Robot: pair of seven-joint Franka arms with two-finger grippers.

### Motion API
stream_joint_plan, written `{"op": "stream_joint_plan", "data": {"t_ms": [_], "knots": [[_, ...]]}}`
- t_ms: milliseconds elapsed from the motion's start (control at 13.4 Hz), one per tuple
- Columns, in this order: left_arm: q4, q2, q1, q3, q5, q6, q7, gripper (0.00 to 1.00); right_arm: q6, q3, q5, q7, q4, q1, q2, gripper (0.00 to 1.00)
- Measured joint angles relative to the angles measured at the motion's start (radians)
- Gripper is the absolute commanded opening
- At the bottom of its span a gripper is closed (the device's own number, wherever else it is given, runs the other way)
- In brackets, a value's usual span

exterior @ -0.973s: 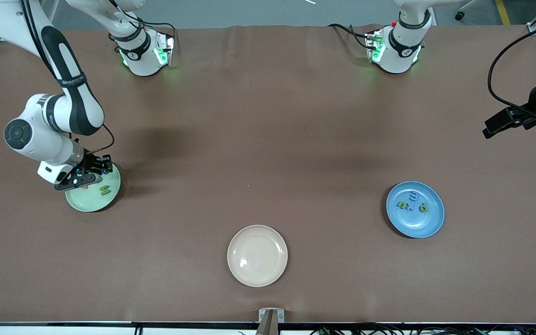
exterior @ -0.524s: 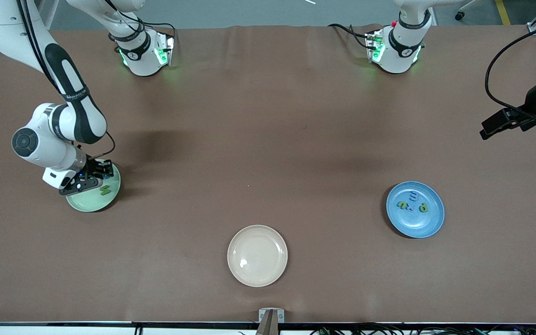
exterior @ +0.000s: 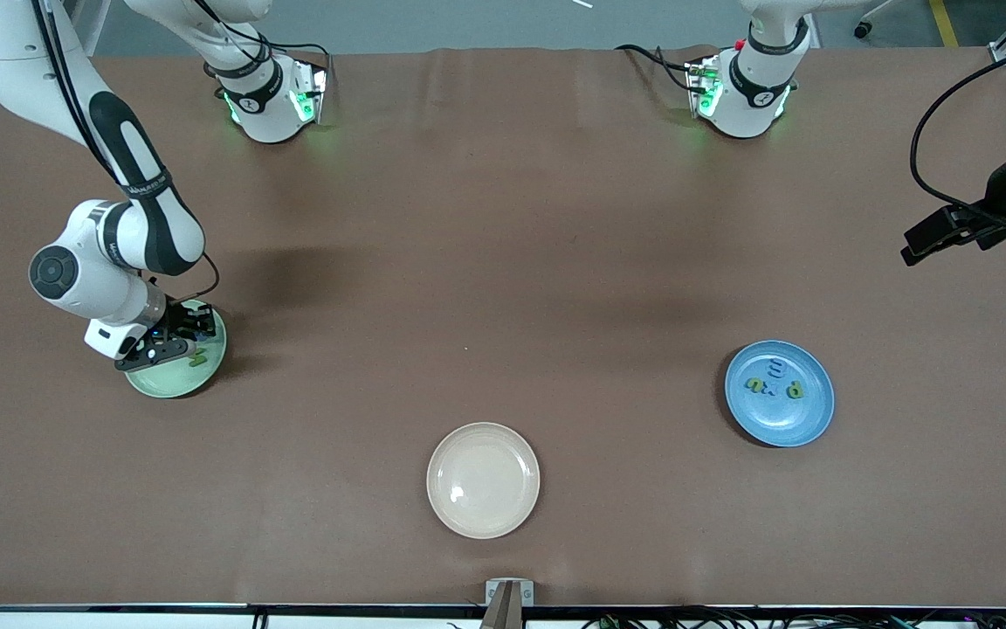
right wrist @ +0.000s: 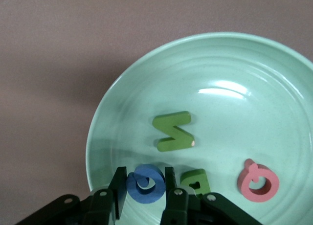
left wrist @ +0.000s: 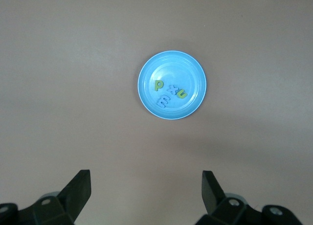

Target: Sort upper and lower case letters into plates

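My right gripper (exterior: pixel 173 339) hangs low over the light green plate (exterior: pixel 173 383) at the right arm's end of the table. It is shut on a round blue letter (right wrist: pixel 155 188), which sits between the fingers (right wrist: pixel 117 186) in the right wrist view. A green zigzag letter (right wrist: pixel 173 132), another green letter (right wrist: pixel 198 181) and a pink letter (right wrist: pixel 257 181) lie in this plate (right wrist: pixel 244 107). The blue plate (exterior: pixel 782 426) holds several small letters (left wrist: pixel 168 90). My left gripper (exterior: pixel 922 240) waits open, high over the table at the left arm's end.
A cream-beige plate (exterior: pixel 483 480) with nothing in it sits near the front edge, between the two coloured plates. A brown cloth (exterior: pixel 503 262) covers the table. The two arm bases (exterior: pixel 272 96) stand along the edge farthest from the front camera.
The right arm has shifted slightly over the green plate and come lower, still gripping the blue letter. The left gripper has barely moved.
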Motion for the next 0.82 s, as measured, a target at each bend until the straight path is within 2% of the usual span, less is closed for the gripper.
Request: {"op": "stream_joint_plan", "data": {"t_ms": [75,150,225,300,524,674,824], "knots": [[0.000,0.000,0.000,0.000,0.000,0.000,0.000,1.00,0.000,0.000,0.000,0.000,0.004,0.000,0.004,0.30],[0.000,0.000,0.000,0.000,0.000,0.000,0.000,1.00,0.000,0.000,0.000,0.000,0.005,0.000,0.006,0.53],[0.000,0.000,0.000,0.000,0.000,0.000,0.000,1.00,0.000,0.000,0.000,0.000,0.005,0.000,0.006,0.92],[0.000,0.000,0.000,0.000,0.000,0.000,0.000,1.00,0.000,0.000,0.000,0.000,0.005,0.000,0.006,1.00],[0.000,0.000,0.000,0.000,0.000,0.000,0.000,1.00,-0.015,0.003,0.001,0.004,0.013,0.000,0.004,1.00],[0.000,0.001,0.000,0.000,0.000,0.009,0.000,1.00,-0.101,0.013,0.002,0.063,0.035,0.003,-0.026,1.00],[0.000,0.004,0.000,0.000,0.000,0.019,0.000,1.00,-0.214,0.028,0.002,0.163,0.054,0.024,-0.101,1.00]]}}
